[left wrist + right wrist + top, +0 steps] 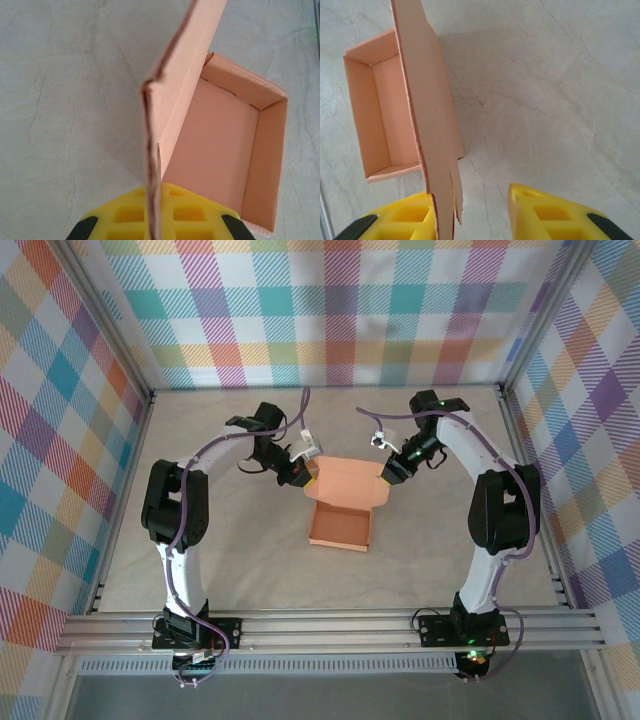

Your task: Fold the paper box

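paper box [340,525] mid tabletop [230,560]; tray walls up, lid [345,478] upright, not closed; left tool [154,217] pinched on lid's left edge; right tool [480,210] jaws apart, lid edge against one finger; left: tuck flaps, close lid

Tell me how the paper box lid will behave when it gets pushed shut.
Probably bendy: the lid is one thin sheet with a wavy edge. Likely light, so the paper box may slide on the smooth table.
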Controlling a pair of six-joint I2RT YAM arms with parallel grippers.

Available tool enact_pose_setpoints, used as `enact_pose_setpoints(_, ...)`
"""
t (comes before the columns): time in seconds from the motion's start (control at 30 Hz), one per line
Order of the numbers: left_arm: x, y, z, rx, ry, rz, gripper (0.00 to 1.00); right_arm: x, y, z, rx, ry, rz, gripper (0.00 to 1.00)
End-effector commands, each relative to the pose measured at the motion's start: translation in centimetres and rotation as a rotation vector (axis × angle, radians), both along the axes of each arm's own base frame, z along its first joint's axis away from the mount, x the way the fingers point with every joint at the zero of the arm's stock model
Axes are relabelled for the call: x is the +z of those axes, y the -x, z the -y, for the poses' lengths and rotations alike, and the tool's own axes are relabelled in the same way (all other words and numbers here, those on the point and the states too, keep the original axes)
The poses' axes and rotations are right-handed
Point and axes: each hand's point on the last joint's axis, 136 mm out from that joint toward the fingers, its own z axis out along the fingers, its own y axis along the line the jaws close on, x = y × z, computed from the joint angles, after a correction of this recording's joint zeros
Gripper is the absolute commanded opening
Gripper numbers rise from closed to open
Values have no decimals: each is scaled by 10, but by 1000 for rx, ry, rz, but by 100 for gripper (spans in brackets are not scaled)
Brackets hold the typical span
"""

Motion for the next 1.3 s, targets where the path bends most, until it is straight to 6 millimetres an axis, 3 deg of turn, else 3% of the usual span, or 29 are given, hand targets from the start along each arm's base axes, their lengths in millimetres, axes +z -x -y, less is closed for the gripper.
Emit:
enact_pose_setpoints(0.0,-5,-4,-4,8,-6,-10,0,2,12,-9,38,-69,-43,34)
enact_pose_setpoints(0.67,-5,-5,-5,14,5,-23,0,35,20,-17,45,-209,34,38)
enact_pose_setpoints(0.9,-2,-3,-4,8,14,-29,0,11,13,-7,14,-113,-2,37)
enact_pose_setpoints(1.27,2,-3,-2,6,38,-32,0,-10,17,-4,17,-77,-77,28)
